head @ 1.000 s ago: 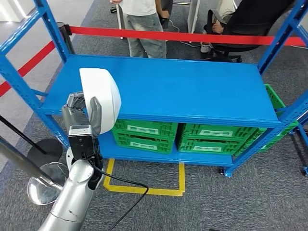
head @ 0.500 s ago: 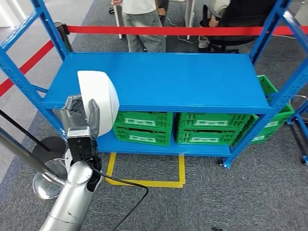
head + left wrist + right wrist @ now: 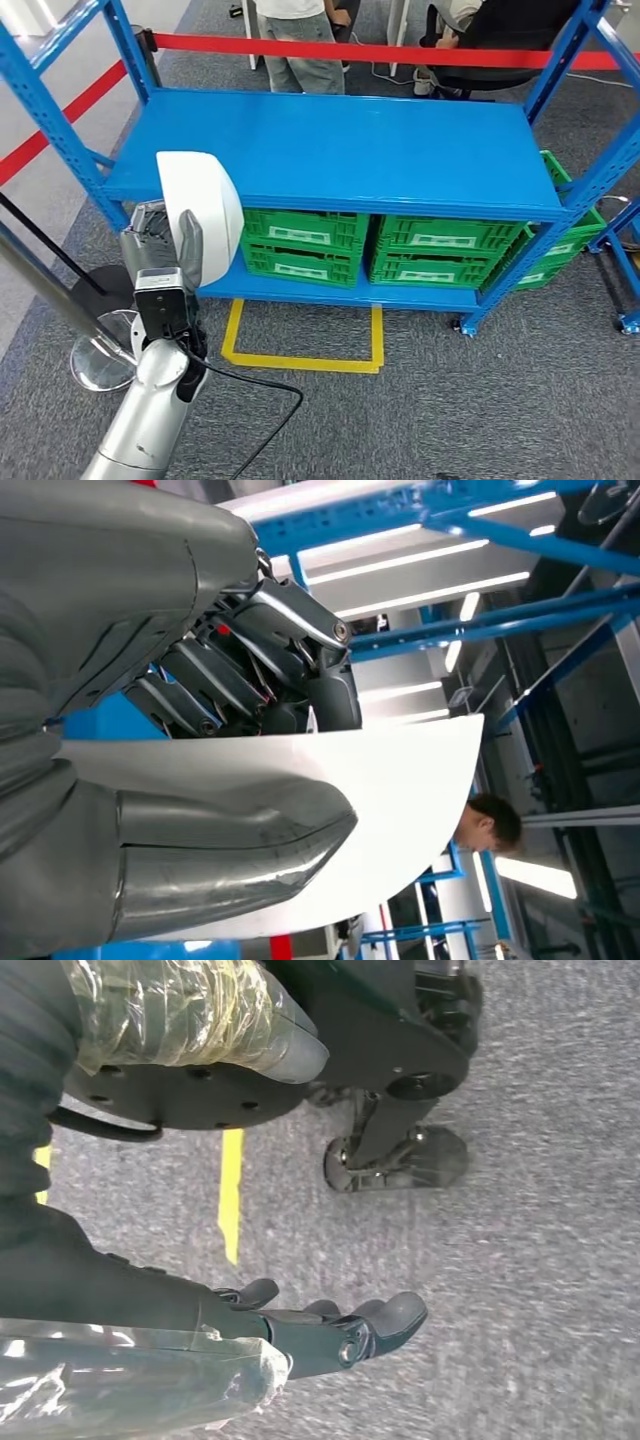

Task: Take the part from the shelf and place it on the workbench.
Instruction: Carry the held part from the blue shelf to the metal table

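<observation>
My left hand point(image 3: 167, 250) grips the white part point(image 3: 202, 210), raised in front of the blue shelf point(image 3: 340, 150) near its front left corner, off the shelf board, not resting on anything. In the left wrist view the part point(image 3: 377, 800) is a thin curved white shell clamped between the thick grey thumb on one face and the dark fingers point(image 3: 249, 670) on the other face; the shell sticks out well past the fingertips. My right hand point(image 3: 332, 1335) hangs over grey carpet, fingers stretched out and lying close together, nothing in them. Green crates point(image 3: 377, 245) sit side by side on the lower shelf board. Yellow tape square point(image 3: 302, 360) on the floor in front of the shelf. Red barrier tape point(image 3: 362, 50) behind the shelf, people standing and sitting beyond it.
</observation>
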Robot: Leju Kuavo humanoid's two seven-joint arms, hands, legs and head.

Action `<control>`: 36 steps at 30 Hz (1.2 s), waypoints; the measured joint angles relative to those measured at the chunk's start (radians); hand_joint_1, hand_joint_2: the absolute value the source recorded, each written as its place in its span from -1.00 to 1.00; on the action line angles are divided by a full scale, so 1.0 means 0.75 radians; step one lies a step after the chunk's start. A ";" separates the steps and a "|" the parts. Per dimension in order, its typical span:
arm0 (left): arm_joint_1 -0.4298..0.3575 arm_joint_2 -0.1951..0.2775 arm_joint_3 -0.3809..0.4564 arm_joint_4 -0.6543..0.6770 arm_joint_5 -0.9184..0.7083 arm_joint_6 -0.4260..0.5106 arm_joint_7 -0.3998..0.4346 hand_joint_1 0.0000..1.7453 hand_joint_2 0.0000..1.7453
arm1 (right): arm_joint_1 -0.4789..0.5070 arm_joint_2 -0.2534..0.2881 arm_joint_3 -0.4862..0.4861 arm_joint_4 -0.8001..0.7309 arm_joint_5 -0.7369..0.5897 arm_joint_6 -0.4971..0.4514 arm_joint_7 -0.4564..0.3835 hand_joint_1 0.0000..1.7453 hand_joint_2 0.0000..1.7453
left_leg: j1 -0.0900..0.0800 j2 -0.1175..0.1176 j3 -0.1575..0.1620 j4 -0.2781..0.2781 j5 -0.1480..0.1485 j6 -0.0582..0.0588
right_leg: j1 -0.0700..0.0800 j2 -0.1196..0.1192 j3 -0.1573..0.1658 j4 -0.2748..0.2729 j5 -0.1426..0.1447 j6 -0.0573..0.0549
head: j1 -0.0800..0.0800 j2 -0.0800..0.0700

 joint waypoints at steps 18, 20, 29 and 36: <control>0.042 0.018 0.027 -0.022 0.031 -0.002 -0.009 1.00 1.00 | -0.003 0.002 -0.013 0.000 -0.020 0.002 -0.022 -1.00 1.00 | -0.005 -0.005 -0.204 0.340 -0.146 -0.071 | -0.007 -0.007 0.157 -0.157 0.050 -0.069 | -0.009 0.000; 0.042 0.021 0.035 -0.022 0.034 -0.004 -0.010 1.00 1.00 | -0.003 0.002 -0.016 0.000 -0.021 0.001 -0.021 -1.00 1.00 | -0.002 -0.005 -0.181 0.370 -0.128 -0.075 | -0.007 -0.007 0.127 -0.142 0.063 -0.068 | -0.009 0.000; 0.031 0.021 0.044 -0.022 0.040 -0.005 -0.016 1.00 1.00 | -0.003 0.002 -0.020 0.000 -0.024 -0.001 -0.014 -1.00 1.00 | 0.000 -0.001 0.014 0.014 -0.020 -0.019 | -0.001 -0.002 0.036 -0.076 0.068 -0.013 | -0.005 0.000; 0.034 0.020 0.058 -0.022 0.044 -0.004 -0.018 1.00 1.00 | -0.002 0.002 -0.032 0.000 -0.029 0.002 -0.012 -1.00 1.00 | -0.002 0.003 -0.083 0.013 0.057 0.000 | -0.006 0.000 0.009 0.223 -0.070 0.006 | 0.003 0.000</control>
